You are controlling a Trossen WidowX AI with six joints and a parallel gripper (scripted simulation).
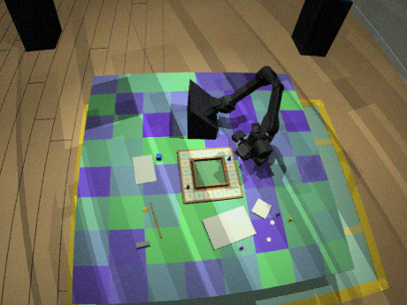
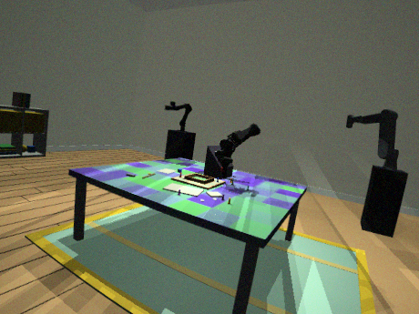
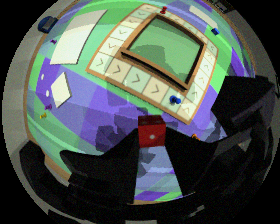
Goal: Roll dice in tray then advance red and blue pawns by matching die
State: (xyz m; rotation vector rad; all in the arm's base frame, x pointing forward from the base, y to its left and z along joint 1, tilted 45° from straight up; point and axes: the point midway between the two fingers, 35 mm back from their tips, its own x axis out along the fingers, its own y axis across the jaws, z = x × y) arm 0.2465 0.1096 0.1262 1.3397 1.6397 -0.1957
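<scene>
Tray [image 1: 210,186] [image 3: 194,65]: 1, framed, in the middle of the board [image 1: 180,199] [image 3: 94,71]; 0 dice in it. Board: squares printed with arrows; 1 red pawn [image 1: 188,186] [image 3: 163,10] and 1 blue pawn [image 1: 229,158] [image 3: 174,100] on its track. Gripper [image 3: 150,131]: jaws clamped on 1 red die [image 3: 151,132], 1 pip facing the wrist view, above the table. Blue die [image 1: 159,156] [image 3: 215,31]: 1, on the table beside a white card [image 1: 144,170].

— Top view: what's mid-surface [image 1: 170,255]?
— Square track board [image 1: 213,198], tray [image 1: 210,186] framed at its centre. Red pawn [image 1: 188,186] on left strip; blue pawn [image 1: 229,158], right strip.
— Blue die [image 1: 158,156]?
— Left of board, beside a pale card [image 1: 144,170].
</scene>
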